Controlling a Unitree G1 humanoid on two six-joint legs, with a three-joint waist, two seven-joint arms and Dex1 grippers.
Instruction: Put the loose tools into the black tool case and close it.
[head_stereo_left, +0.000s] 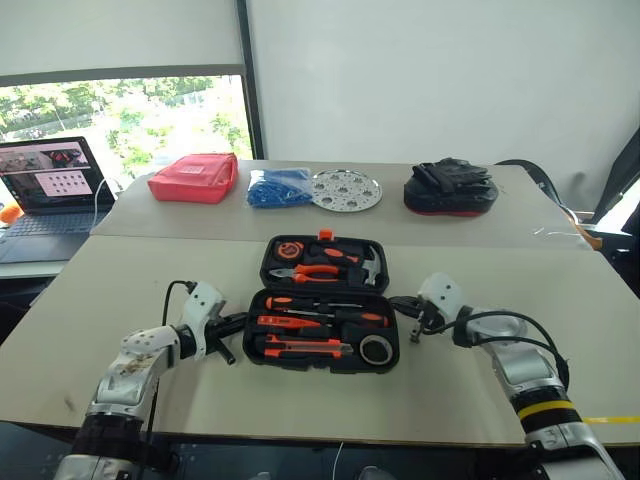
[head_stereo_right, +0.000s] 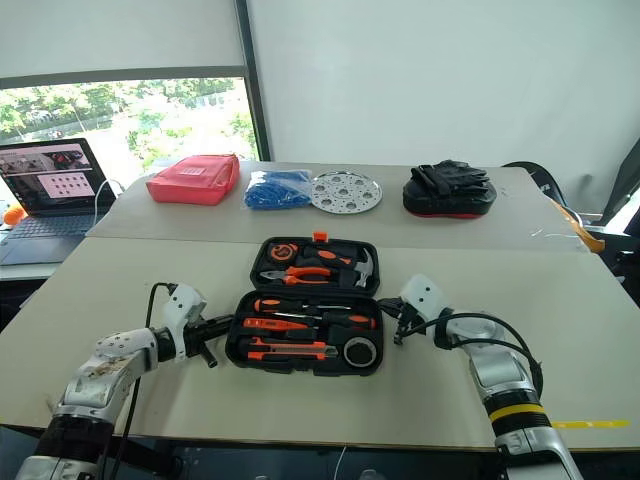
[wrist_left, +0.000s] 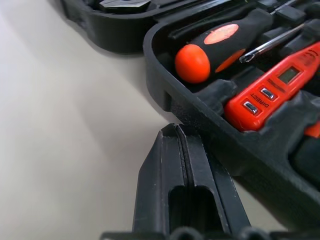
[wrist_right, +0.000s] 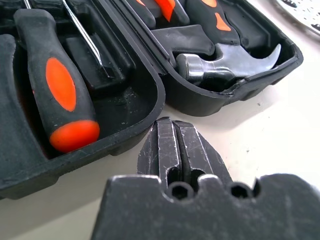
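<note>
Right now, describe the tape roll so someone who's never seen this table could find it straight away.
Start at the open black tool case in the middle of the near table. Look in its front half, at the corner nearest the right tool. The tape roll sits there: a small black ring, the only round thing among long orange-and-black handles.

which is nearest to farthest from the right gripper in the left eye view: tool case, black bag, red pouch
From the right gripper:
1. Tool case, lying open just beside the gripper's tips, toward the table's middle.
2. Black bag, on the far table, ahead of the right arm.
3. Red pouch, on the far table, across on the left.
</note>
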